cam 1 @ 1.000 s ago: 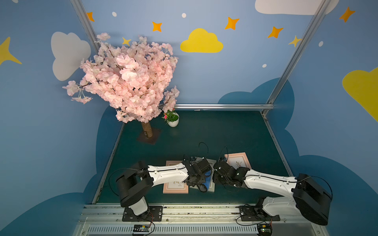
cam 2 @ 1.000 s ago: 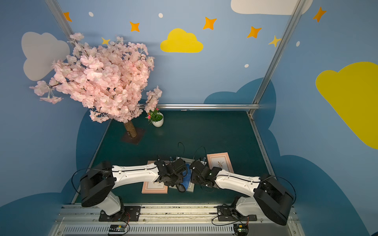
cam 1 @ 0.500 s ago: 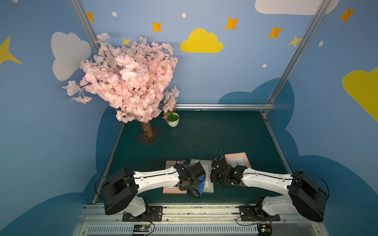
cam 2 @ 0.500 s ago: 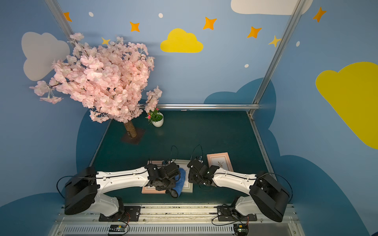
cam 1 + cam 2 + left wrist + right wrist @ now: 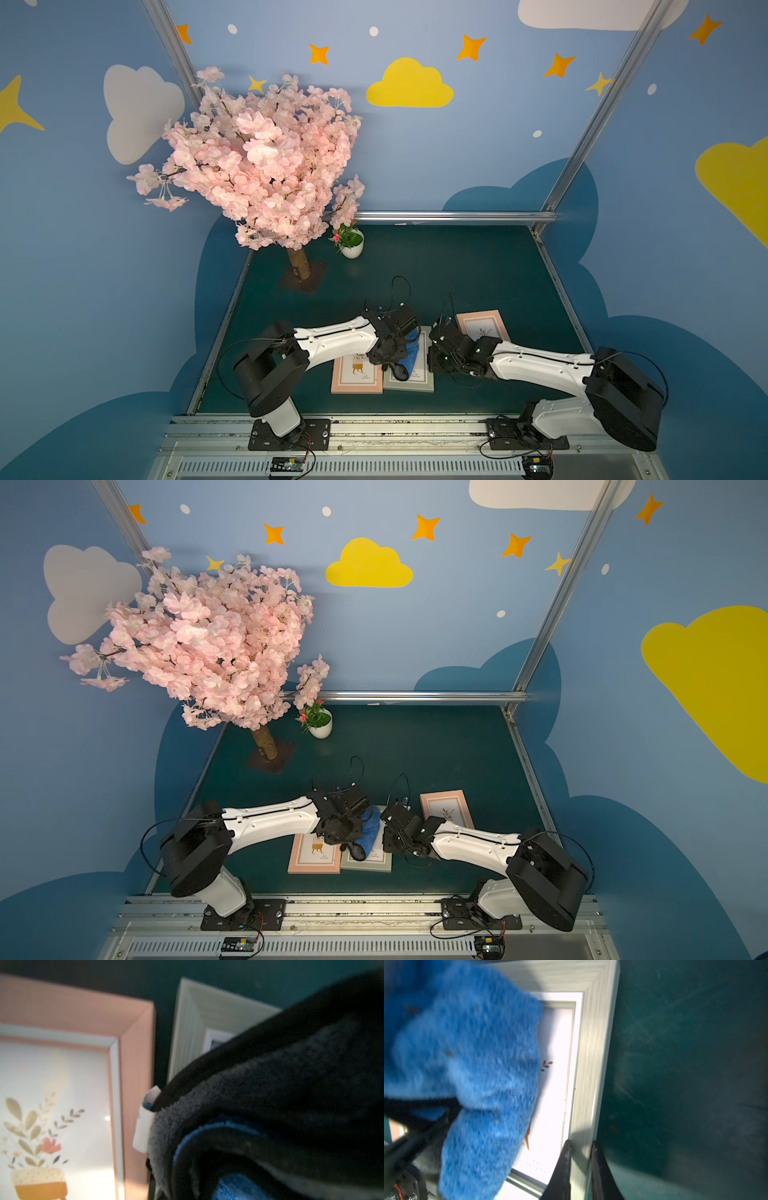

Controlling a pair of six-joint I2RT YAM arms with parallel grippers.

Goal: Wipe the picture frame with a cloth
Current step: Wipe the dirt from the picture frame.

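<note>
— Where is the cloth (image 5: 412,353) sitting?

— On the grey frame (image 5: 409,384), which lies flat at the 6 o'clock end of the counter (image 5: 457,270), between the two arms. The cloth is bunched, blue side up, over the frame's 10 o'clock part, resting on the glass.

— And the left tool (image 5: 395,356)?

— Clamped together on the cloth. Its wrist view is mostly filled by the plush, dark side out, with the white tag (image 5: 143,1132) poking from the fold.

— The right tool (image 5: 580,1144)?

— At the grey frame's 3 o'clock edge. Its two fingers (image 5: 563,1167) stand close together, one on either side of the frame's outer rail, pinching it. The blue plush covers much of the glass just beside them.

— Anything else close by?

— A pink frame (image 5: 356,376) lies just beside the grey one, at its 9 o'clock; the left wrist view shows a slit of counter between their corners. A second pink frame (image 5: 484,328) lies at 2 o'clock, partly under the right arm. The blossom tree (image 5: 266,166) stands at the counter's 11 o'clock corner, with a small potted plant (image 5: 352,245) at 2 o'clock from its trunk.
</note>
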